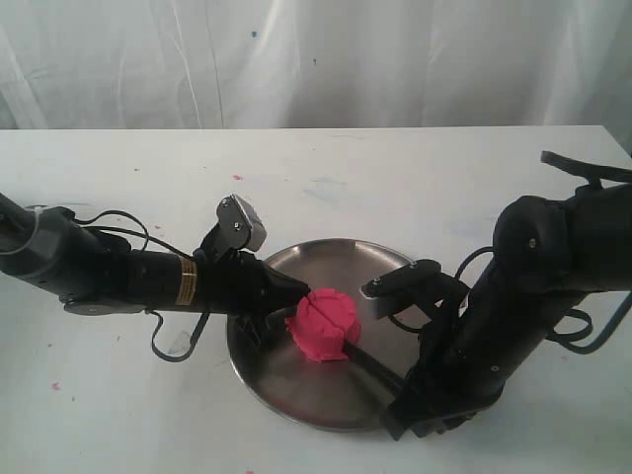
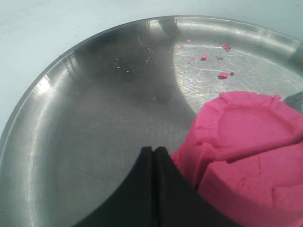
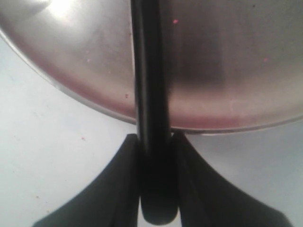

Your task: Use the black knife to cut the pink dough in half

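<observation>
The pink dough [image 1: 323,324] sits in the steel plate [image 1: 296,395] near its middle, with a cut line running across its rimmed top [image 2: 246,142]. My left gripper [image 1: 296,293] is shut with nothing in it, its tips [image 2: 154,150] pressed beside the dough's left flank. My right gripper [image 1: 407,390] is shut on the black knife [image 1: 370,361] by its handle [image 3: 151,179]. The knife runs from the plate's near right rim into the dough; its blade tip is hidden in the dough.
Pink crumbs [image 2: 222,74] lie on the plate's far side. The plate rests on a white table [image 1: 395,178] with faint pink stains. A white curtain hangs behind. The right arm's bulk [image 1: 533,296] stands close to the plate's right edge.
</observation>
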Controlling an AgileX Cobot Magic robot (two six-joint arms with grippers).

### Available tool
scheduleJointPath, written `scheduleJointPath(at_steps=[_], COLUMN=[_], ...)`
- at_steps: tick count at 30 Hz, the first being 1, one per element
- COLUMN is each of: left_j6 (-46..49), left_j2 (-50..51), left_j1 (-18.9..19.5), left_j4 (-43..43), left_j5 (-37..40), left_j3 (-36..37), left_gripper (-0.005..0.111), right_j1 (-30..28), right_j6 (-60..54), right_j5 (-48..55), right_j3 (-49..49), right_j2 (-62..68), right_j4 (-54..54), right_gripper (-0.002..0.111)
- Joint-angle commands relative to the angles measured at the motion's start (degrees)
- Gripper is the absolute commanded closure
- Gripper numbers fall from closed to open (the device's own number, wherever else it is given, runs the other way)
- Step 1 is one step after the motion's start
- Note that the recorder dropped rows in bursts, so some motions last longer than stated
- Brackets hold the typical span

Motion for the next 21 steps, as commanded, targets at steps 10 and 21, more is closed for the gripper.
scheduleJointPath(at_steps=[10,21], left_j6=[-0.53,1.17], left_j2=[1.57,1.34], left_j1=[-0.20,-0.10], left_j4=[4.76,-0.21], left_j5=[4.92,0.90], left_j3=[1.06,1.06], left_gripper=[0.107,0.107], right_j1=[-0.02,-0.02], right_j6=[0.70,0.70], right_j5=[-1.57,-1.36], right_j3=[-0.06,-0.06], right_j2=[0.07,0.07], right_j4=[0.51,0.50], right_gripper=[0.108,0.108])
